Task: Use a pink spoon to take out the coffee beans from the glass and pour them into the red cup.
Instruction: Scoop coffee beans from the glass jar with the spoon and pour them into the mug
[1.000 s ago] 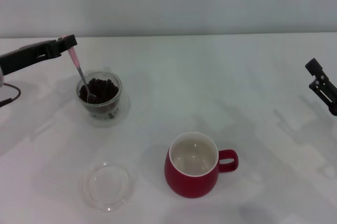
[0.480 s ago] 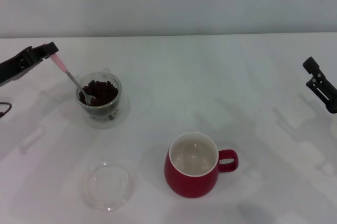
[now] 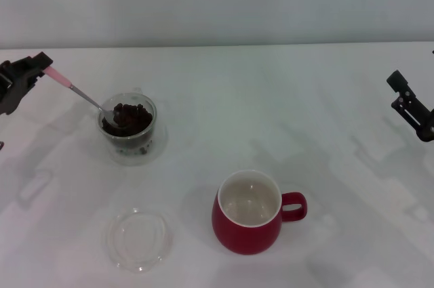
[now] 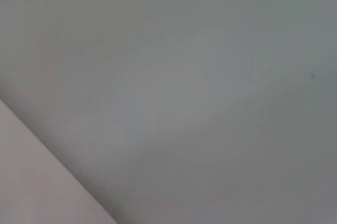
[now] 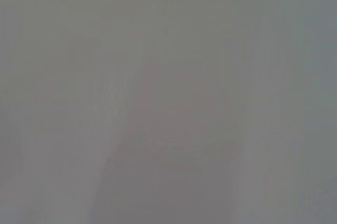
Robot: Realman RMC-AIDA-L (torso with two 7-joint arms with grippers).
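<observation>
In the head view the glass [image 3: 128,129] stands at the left of the white table, filled with dark coffee beans [image 3: 130,118]. The pink spoon [image 3: 80,95] slants down into it, its metal bowl among the beans at the glass's left rim. My left gripper [image 3: 41,68] is shut on the spoon's pink handle, out at the far left edge. The red cup [image 3: 248,212] sits in front, right of centre, cream inside, with no beans showing in it and its handle pointing right. My right gripper [image 3: 409,105] hangs idle at the far right edge. Both wrist views show only plain grey.
A flat clear glass dish [image 3: 137,238] lies near the front left, in front of the glass. The white table [image 3: 285,112] runs back to a pale wall.
My left gripper has drawn back to the left and the spoon has tilted lower, its bowl staying in the beans. The right gripper has crept slightly upward.
</observation>
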